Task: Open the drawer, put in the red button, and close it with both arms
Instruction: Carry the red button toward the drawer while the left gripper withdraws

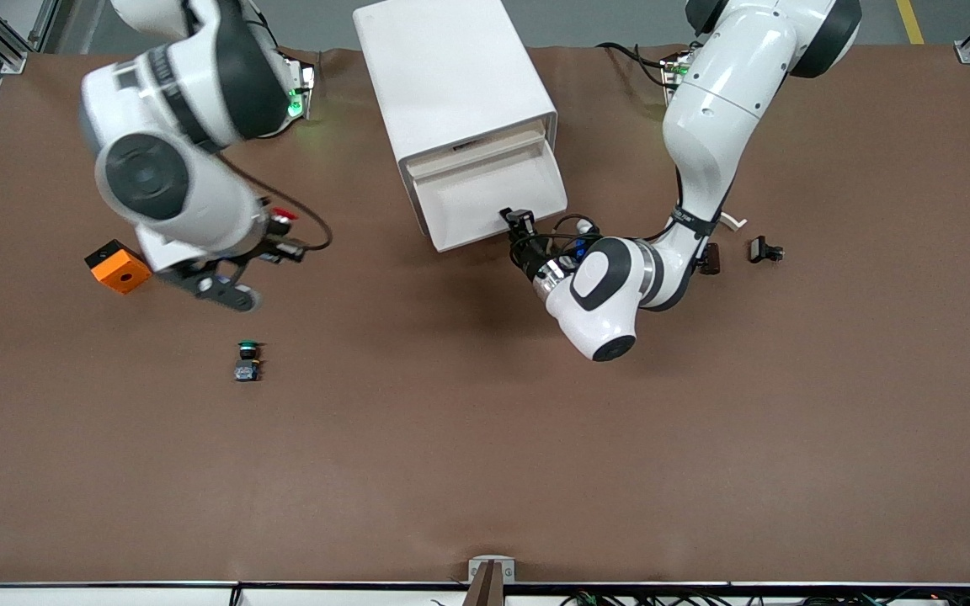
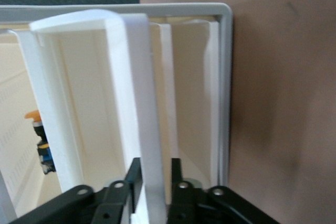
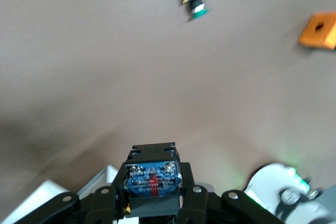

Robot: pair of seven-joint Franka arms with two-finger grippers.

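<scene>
Right claw (image 3: 152, 184) clamps the blue-based red button (image 3: 152, 182).

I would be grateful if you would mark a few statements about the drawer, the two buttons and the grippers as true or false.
1. The right gripper holds the red button above the table. True.
2. The drawer is shut flush with the cabinet. False: it is pulled out, and the left gripper sits at its front edge with one finger on each side of the front wall.
3. The green button lies inside the drawer. False: it lies on the table, nearer the front camera than the orange cube.
4. The orange cube rests on the table toward the right arm's end. True.
</scene>
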